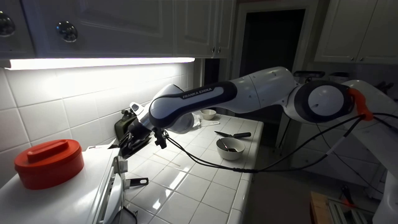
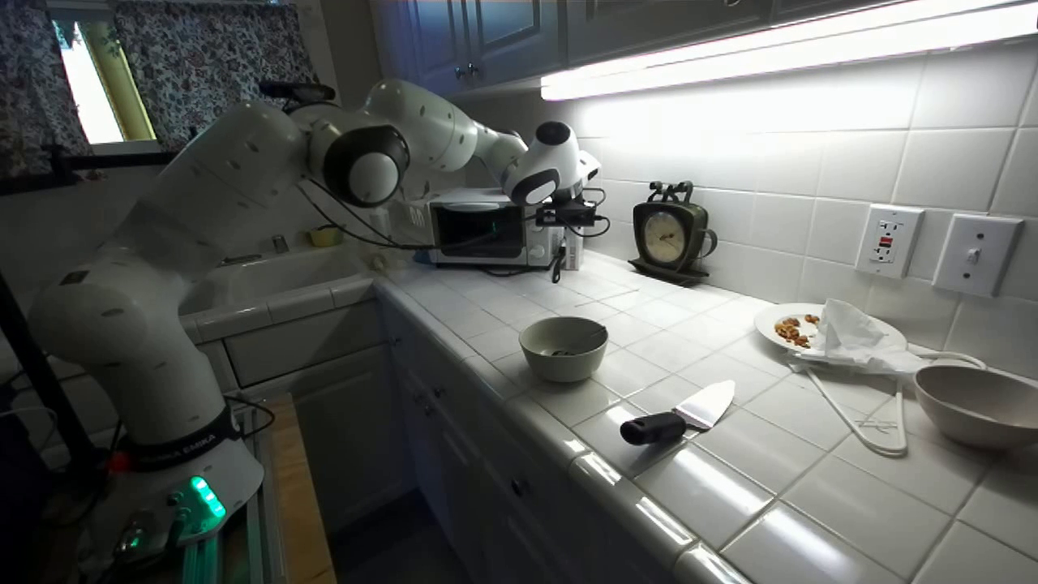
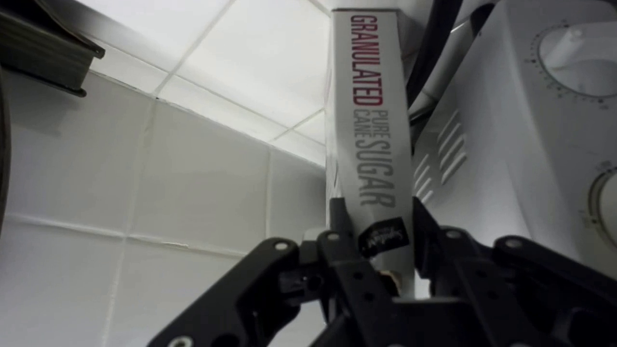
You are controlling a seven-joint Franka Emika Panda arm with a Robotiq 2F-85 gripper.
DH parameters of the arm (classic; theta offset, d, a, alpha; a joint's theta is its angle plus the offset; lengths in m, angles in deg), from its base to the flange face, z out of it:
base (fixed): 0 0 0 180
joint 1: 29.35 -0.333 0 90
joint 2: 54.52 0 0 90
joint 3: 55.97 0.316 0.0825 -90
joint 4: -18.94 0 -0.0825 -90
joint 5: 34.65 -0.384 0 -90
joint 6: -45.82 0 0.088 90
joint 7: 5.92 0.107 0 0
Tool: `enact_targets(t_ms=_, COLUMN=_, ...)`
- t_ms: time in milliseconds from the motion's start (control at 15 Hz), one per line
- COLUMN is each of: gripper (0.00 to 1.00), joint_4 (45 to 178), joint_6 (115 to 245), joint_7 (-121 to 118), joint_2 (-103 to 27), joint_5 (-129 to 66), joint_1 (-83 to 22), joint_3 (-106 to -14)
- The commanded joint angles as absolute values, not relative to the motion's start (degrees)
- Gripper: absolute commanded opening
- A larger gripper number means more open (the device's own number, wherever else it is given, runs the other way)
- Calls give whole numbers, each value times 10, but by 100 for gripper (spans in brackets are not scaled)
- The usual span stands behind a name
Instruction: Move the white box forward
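- Find the white box point(image 3: 373, 120) in wrist view, between the fingers point(image 3: 426, 236) of the claw point(image 3: 378, 212) and running away from them.
- By look, clamped around the upper end, with a finger close along each side; cannot tell how firmly.
- See the white box point(image 2: 574, 250) in an exterior view: at the far end of the counter point(image 2: 681, 332), just right of the toaster oven point(image 2: 495, 223), left of the dark clock point(image 2: 671, 235).
- Judge the coming move to turn on this: straight down from claw to box, along its long axis. Only one arm point(image 1: 270, 90), so no nearer hand to pick.
- Standing upright, long axis near vertical. Turned to the wrist view with a narrow face, lettered lengthwise in red and grey.
- Resting on the counter.
- Probably to be drawn toward near, clear of the oven; might tip if dragged.
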State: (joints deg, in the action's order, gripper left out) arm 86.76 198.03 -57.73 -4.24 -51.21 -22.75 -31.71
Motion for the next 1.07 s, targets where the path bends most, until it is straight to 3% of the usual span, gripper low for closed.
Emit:
enact_targets(t_ms=0, gripper=6, joint_4=845, joint_6=1988, joint_7=-573, joint_2=-25, joint_5=-519, joint_1=-230, joint_3=-310)
enact_targets(t_ms=267, gripper=0, joint_4=889, joint_6=1985, joint_7=-549, joint_2=-78, joint_5=-479, joint_1=-247, joint_3=-360)
enact_targets(t_ms=667, gripper=4, joint_4=956, joint_6=1984, joint_7=-510, joint_2=-148, joint_5=-465, joint_1=-246, joint_3=-399)
enact_targets(t_ms=1000, gripper=4, joint_4=1087, joint_6=2067, joint_7=-450, joint_2=-235, joint_5=-483, joint_1=-234, joint_3=-410)
